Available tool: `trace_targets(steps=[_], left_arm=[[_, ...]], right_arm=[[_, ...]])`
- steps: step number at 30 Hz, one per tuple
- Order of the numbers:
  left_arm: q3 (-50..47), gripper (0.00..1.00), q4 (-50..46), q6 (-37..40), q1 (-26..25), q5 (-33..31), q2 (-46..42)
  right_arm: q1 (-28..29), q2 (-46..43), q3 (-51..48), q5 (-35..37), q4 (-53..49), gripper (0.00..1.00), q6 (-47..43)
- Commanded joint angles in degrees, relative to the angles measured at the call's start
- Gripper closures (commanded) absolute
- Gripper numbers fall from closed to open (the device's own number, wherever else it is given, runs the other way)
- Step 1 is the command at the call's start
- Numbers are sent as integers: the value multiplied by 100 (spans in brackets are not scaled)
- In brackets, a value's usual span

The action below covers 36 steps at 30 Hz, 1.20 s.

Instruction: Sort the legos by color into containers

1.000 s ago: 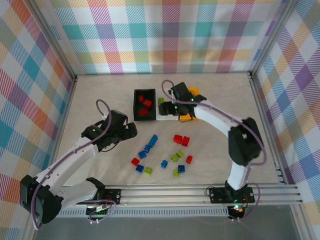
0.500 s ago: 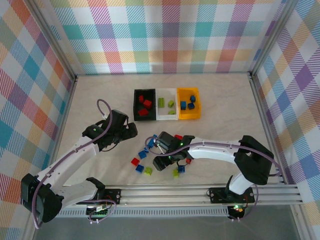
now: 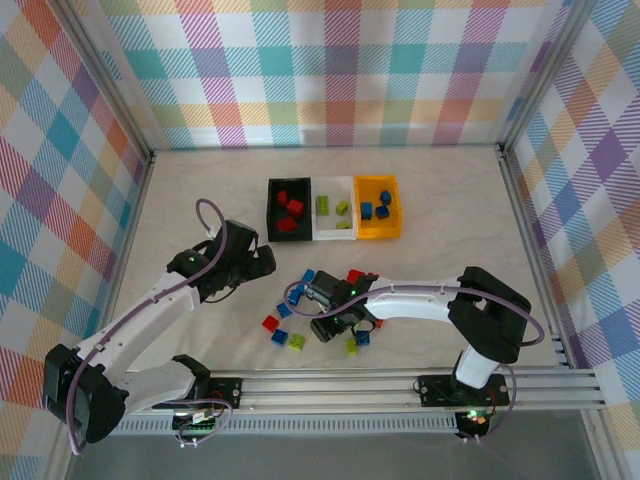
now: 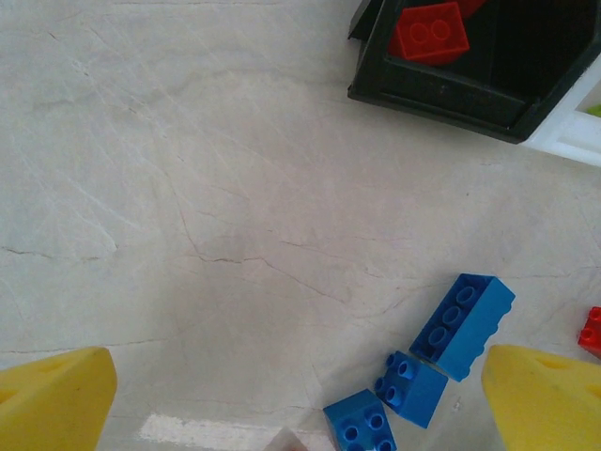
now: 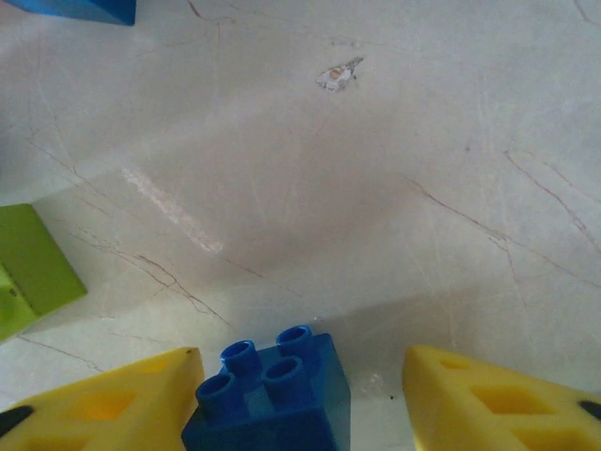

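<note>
Action at the near side of the table (image 3: pixel 450 200): the right gripper (image 5: pixel 302 362) is down low among the loose legos (image 3: pixel 297 341), well short of the bins. In its wrist view a blue two-by-two brick (image 5: pixel 272 404) sits studs up between the yellow fingers (image 5: pixel 113 399). The brick touches the finger on the picture's left and a clear gap shows on the other side, so the jaws stand partly apart with nothing clamped. A green brick (image 5: pixel 28 268) lies off to the left of that finger. The left gripper (image 3: pixel 262 262) hangs spread wide and empty, near a long blue brick (image 4: pixel 462 324) and close to the black bin (image 3: pixel 271 210). Beside that bin, the white bin (image 3: pixel 334 238) and the orange bin (image 3: pixel 378 236) stand in a row.
</note>
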Motion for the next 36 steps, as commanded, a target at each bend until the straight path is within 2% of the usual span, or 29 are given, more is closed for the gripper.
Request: trace_targets(steps=[1, 5, 9, 13, 17, 22, 27, 31, 36], left_arm=[[-40, 0, 32, -15, 52, 51, 55], [12, 0, 28, 3, 59, 80, 81], [46, 0, 31, 42, 51, 95, 112], [83, 0, 46, 65, 56, 125, 179], [114, 0, 115, 90, 51, 215, 299], [225, 0, 164, 175, 51, 377, 556], [315, 0, 164, 255, 51, 521, 775], [331, 0, 87, 283, 51, 576, 878], [259, 0, 69, 319, 51, 627, 881]], right_arm=[[47, 22, -18, -120, 134, 50, 10], [26, -116, -101, -83, 247, 62, 104], [-181, -479, -150, 142, 251, 67, 174], [-781, -1046, -66, 343, 184, 69, 88], [-1869, -1295, 201, 359, 267, 69, 79], [-3001, -720, 885, 455, 540, 68, 195], [-3734, 404, 1933, 359, 577, 66, 323], [-3978, 1193, 2756, 384, 321, 60, 357], [-4178, 1601, 3182, 36, 390, 31, 517]])
